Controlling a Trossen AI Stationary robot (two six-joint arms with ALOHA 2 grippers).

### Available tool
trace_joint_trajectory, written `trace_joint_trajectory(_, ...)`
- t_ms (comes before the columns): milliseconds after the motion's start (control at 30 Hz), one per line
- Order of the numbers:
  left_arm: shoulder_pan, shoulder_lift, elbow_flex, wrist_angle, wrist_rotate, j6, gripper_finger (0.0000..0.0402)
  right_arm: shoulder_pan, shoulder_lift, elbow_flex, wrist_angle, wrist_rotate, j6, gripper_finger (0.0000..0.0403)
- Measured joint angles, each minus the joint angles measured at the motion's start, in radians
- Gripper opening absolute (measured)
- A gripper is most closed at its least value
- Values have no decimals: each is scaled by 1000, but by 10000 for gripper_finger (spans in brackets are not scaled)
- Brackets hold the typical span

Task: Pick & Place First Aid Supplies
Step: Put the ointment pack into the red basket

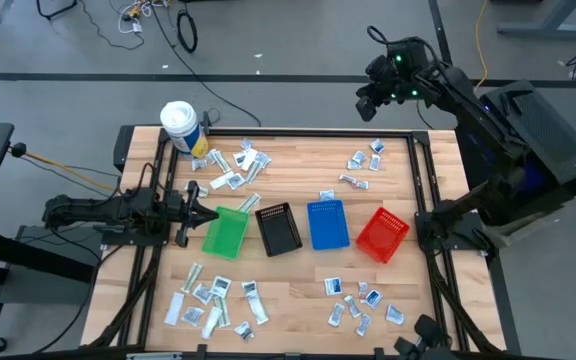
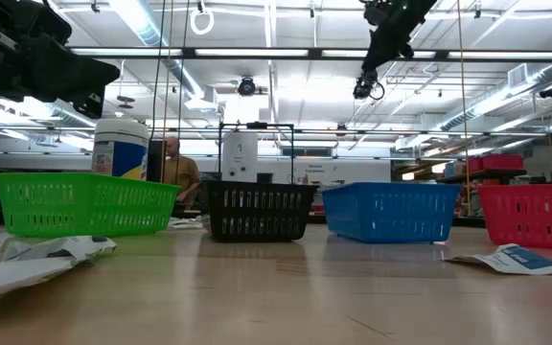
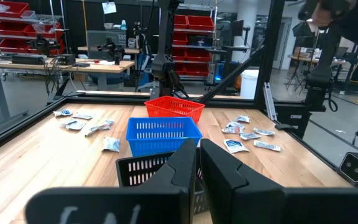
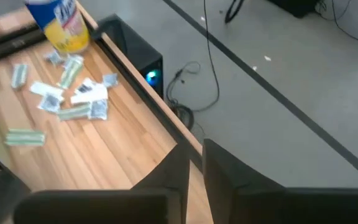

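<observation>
Your left gripper (image 1: 203, 214) is resting shut and empty beside the green bin (image 1: 226, 232). The first aid supplies (image 1: 230, 170) are lying scattered across the table (image 1: 298, 280), none yet binned. Your right gripper (image 1: 368, 103) is hanging high beyond the far edge, fingers nearly together, empty; you're needing to bring it down over a sachet.

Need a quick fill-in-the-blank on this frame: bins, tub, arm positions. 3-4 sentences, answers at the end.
1. From left to right in the high view, the four bins run green bin, black bin, blue bin, then the ____ one.
2. The white tub stands at the table's far ____ corner.
3. The left gripper lies low beside the ____ bin.
4. The right gripper hangs beyond the table's far edge, holding ____.

Missing words: red; left; green; nothing
</observation>
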Motion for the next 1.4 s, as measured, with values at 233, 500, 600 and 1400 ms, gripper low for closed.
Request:
trace_joint_trajectory(233,0,0,0,0,0,0,32,1,3,0,-53,25,-36,59)
trace_joint_trajectory(500,0,0,0,0,0,0,32,27,2,-77,-130,24,-96,86)
trace_joint_trajectory(600,0,0,0,0,0,0,32,38,3,-138,-135,21,-125,111)
trace_joint_trajectory(1400,0,0,0,0,0,0,32,148,5,-541,47,17,-222,270)
